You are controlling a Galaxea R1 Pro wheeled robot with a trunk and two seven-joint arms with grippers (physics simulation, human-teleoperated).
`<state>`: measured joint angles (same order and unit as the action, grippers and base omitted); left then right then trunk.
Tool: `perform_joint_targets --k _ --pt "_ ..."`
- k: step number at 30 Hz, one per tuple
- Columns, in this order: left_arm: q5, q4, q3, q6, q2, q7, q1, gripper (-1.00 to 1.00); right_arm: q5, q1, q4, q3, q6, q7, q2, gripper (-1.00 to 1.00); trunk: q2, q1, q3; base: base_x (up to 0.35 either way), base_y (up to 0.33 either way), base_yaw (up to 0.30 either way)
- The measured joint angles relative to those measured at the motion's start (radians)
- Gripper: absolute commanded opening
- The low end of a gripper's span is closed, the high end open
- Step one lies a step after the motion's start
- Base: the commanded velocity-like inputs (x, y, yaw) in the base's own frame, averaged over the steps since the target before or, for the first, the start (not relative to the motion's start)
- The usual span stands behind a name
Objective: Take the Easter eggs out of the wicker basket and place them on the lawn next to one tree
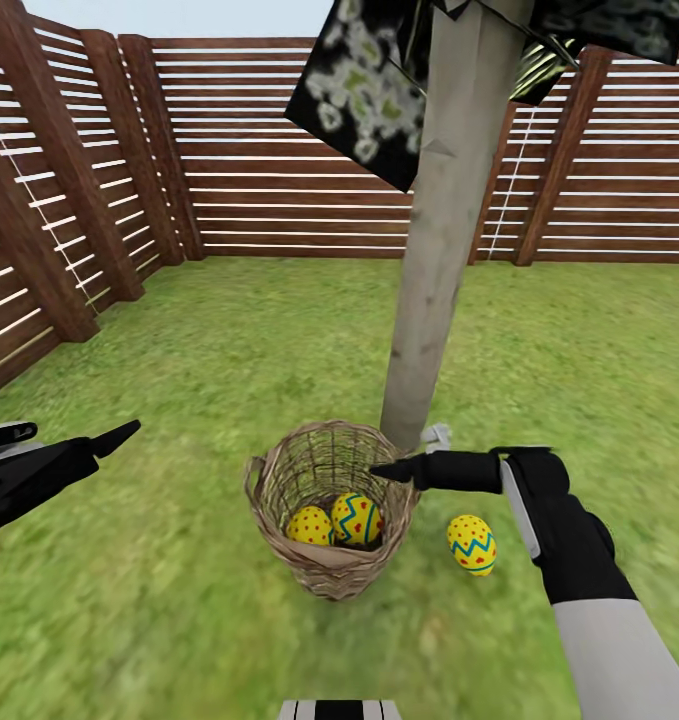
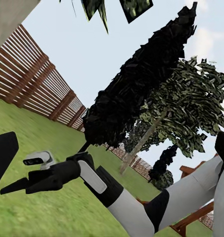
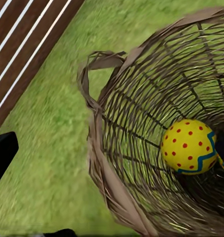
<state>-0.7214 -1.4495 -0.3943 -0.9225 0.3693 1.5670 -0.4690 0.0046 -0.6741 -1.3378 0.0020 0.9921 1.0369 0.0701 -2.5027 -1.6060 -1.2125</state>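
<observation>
The small round brown wicker basket (image 1: 329, 515) is standing upright on the green grassy lawn (image 1: 179, 620) by the pale grey tree trunk (image 1: 444, 230), holding two yellow eggs with blue zigzags and red dots (image 1: 356, 519). A third egg (image 1: 472, 544) is lying on the grass just beside the basket, its long side tilted. The right gripper (image 1: 389, 468) is hanging over the basket rim with fingers wide open, and I cannot tell how the left gripper (image 1: 124, 432) fingers are standing.

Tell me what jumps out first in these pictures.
The wicker basket on the lawn at the foot of a pale tree trunk, with two yellow Easter eggs inside. A third egg lies on the grass to its right, and the right hand hovers over the basket's rim.
</observation>
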Motion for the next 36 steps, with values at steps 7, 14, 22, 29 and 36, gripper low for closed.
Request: perform_joint_targets --k 7,14,22,29,36 --pt "0.0 0.0 0.0 0.001 0.0 0.0 0.0 1.0 0.048 0.001 -0.001 0.049 0.003 -0.187 -0.016 1.0 0.0 0.0 0.0 0.003 0.005 0.0" --pt "0.003 0.001 0.0 -0.001 0.0 0.0 0.0 1.0 0.052 0.001 0.0 0.198 0.004 -0.378 -0.028 1.0 0.0 0.001 0.0 0.225 0.019 0.0" --pt "0.004 0.002 0.001 0.003 -0.013 0.0 0.0 1.0 0.049 0.005 0.001 0.239 0.004 -0.416 -0.031 1.0 0.0 0.0 0.0 0.116 0.002 0.0" --pt "0.008 0.003 0.007 0.005 -0.075 0.0 0.0 1.0 0.069 -0.007 0.003 0.375 0.017 -0.431 -0.062 1.0 0.0 0.0 0.0 0.002 0.0 0.0" --pt "0.009 0.006 0.005 0.004 -0.092 0.0 0.0 1.0 0.422 -0.136 0.231 0.556 0.008 -0.487 -0.203 1.0 0.0 0.0 0.0 0.0 0.0 0.0"
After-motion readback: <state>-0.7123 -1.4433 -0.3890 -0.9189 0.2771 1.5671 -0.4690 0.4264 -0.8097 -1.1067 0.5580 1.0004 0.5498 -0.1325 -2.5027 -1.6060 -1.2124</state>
